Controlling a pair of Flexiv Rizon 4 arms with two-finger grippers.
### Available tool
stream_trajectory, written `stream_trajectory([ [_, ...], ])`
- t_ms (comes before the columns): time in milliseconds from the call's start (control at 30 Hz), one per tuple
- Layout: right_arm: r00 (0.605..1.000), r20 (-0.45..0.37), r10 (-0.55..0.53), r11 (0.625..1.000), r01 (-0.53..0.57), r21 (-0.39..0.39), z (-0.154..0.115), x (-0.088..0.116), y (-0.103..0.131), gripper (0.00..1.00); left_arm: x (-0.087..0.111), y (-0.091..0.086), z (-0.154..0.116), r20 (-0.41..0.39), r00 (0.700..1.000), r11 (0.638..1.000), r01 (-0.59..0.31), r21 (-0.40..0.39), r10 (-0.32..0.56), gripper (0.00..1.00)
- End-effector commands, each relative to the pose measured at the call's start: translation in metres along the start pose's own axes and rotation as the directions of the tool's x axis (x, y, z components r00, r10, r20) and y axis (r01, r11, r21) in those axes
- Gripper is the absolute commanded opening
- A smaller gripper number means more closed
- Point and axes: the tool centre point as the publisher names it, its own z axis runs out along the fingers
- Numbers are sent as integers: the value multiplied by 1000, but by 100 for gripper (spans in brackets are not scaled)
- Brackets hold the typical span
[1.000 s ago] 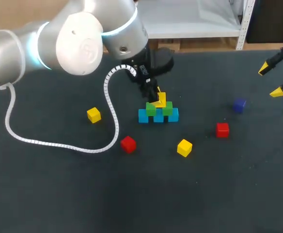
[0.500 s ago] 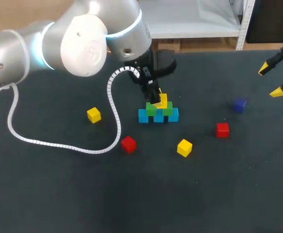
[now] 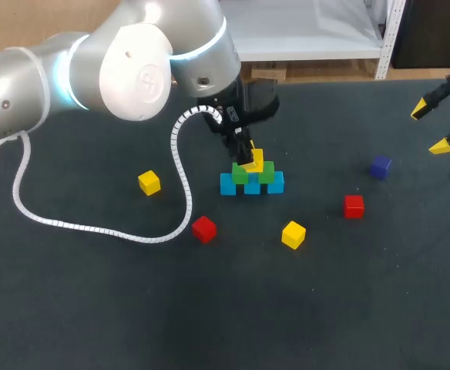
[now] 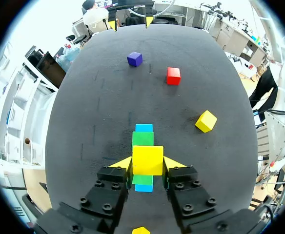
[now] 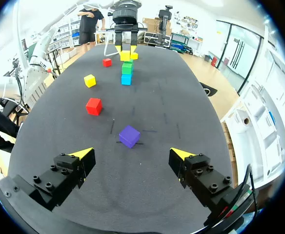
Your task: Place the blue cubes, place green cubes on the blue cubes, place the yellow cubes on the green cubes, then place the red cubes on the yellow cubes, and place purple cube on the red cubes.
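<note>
Blue cubes [image 3: 252,186] lie three in a row near the middle of the table [image 3: 94,308], with small gaps between them. Two green cubes [image 3: 266,173] sit on them, side by side. At the top of that pile is a yellow cube [image 4: 147,159], clamped in the left gripper [image 4: 148,164]. The yellow tips press on it from two sides. In the left wrist view it covers the seam between the two greens. I cannot tell whether it rests on them or hangs just clear.

The left arm [image 3: 125,69] comes in from the left and reaches past the middle, its wrist bent down over the pile. A white coiled cable [image 3: 94,229] loops from it across the table.

Two loose yellow cubes [image 3: 149,182] lie apart from the pile, one well to its left, the other [image 3: 293,234] in front of it and a little to the right, turned at an angle. Two red cubes [image 3: 203,229] also lie loose, one in front of the pile to the left, the other [image 3: 354,206] off to the right. The purple cube [image 5: 129,136] is farther right and back, on its own.

The right gripper [image 5: 131,155] hangs near the table's far right edge, fingers spread wide with nothing in them. In its wrist view the purple cube lies on the table just ahead of the gap between its fingers.
</note>
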Motion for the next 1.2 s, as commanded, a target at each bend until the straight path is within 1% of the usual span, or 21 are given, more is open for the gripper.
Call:
stream_trajectory([
  [33,1000,2,-1,1000,1,0,0,0,0,100,-2,5,2,-7,1000,1000,2,12,-2,0],
  [967,1000,2,-1,1000,1,0,0,0,0,100,0,8,4,-17,1000,1000,5,18,-5,0],
  [1200,1000,2,-1,1000,1,0,0,0,0,100,0,8,4,-17,1000,1000,6,18,-6,3],
])
